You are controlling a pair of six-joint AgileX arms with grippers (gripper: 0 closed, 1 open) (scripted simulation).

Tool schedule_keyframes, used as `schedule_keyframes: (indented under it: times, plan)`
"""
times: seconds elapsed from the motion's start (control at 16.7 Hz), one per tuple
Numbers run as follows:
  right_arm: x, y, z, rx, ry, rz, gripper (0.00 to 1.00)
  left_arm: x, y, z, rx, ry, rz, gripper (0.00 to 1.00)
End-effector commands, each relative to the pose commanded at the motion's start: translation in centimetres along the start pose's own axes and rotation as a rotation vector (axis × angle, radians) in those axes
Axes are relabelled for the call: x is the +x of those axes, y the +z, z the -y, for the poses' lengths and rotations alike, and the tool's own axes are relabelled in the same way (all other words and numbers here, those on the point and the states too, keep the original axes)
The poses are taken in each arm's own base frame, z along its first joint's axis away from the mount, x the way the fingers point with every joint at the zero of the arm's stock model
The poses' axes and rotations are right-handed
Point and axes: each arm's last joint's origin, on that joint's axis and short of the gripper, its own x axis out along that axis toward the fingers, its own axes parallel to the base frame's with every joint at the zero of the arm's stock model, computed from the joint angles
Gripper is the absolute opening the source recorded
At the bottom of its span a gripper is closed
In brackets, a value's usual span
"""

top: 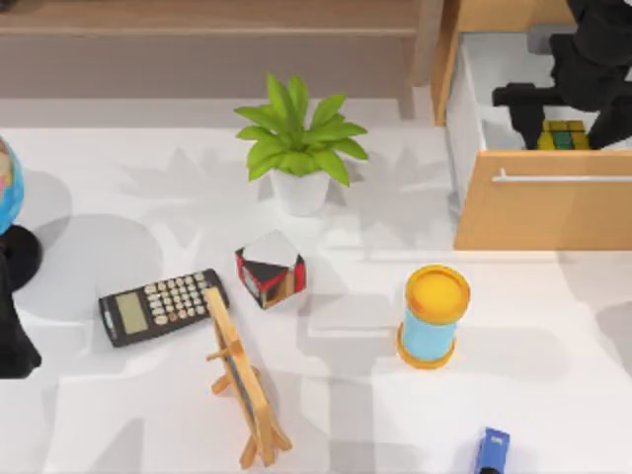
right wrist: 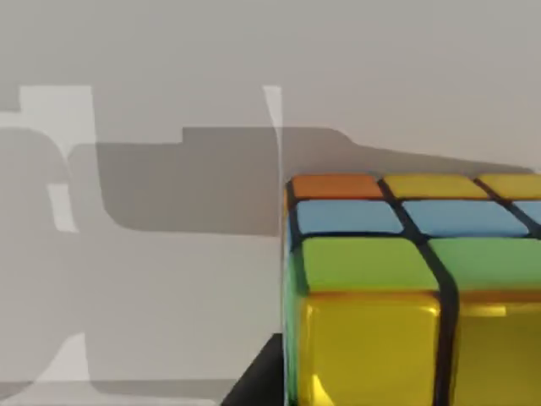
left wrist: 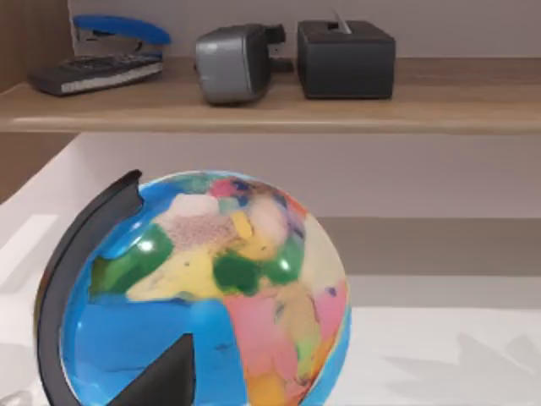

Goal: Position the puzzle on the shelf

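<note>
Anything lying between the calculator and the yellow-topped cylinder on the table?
Yes, in the top view: the black, red and white cube sits between the calculator and the cylinder, slightly farther back. The wooden easel stands nearer the calculator.

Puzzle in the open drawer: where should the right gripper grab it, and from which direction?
Grip the puzzle across two opposite flat side faces, coming straight down from above. It sits inside the open drawer, whose walls and front panel likely block any sideways approach; its top is exposed. The right gripper is above the drawer, beside it. The left arm is parked at the table's left edge.
</note>
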Motion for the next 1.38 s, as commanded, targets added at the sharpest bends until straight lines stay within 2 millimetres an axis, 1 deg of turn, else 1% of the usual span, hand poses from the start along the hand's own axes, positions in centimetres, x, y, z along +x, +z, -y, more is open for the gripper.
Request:
schedule_keyframes:
  times: [0.42,0.6,0.78,0.96,1.2,1.38]
  plan:
    - [-0.3,-0.3,-0.2,-0.003,-0.007,-0.011,0.0,0.0,0.0,0.0,0.0,0.0,0.0,1.0]
    - [-1.5,-1.1,-0.1,-0.009,-0.031,-0.044,0.0,0.0,0.0,0.0,0.0,0.0,0.0,1.0]
    - [-2.9,-1.4,0.2,-0.012,-0.03,-0.059,0.0,0.0,0.0,0.0,0.0,0.0,0.0,1.0]
    - [-3.6,-1.0,0.2,-0.007,-0.013,-0.043,0.0,0.0,0.0,0.0,0.0,0.0,0.0,1.0]
    - [-3.1,0.1,-0.1,-0.002,0.0,-0.005,0.0,0.0,0.0,0.0,0.0,0.0,0.0,1.0]
    - [-3.0,0.3,-0.2,-0.002,0.001,0.001,0.0,0.0,0.0,0.0,0.0,0.0,0.0,1.0]
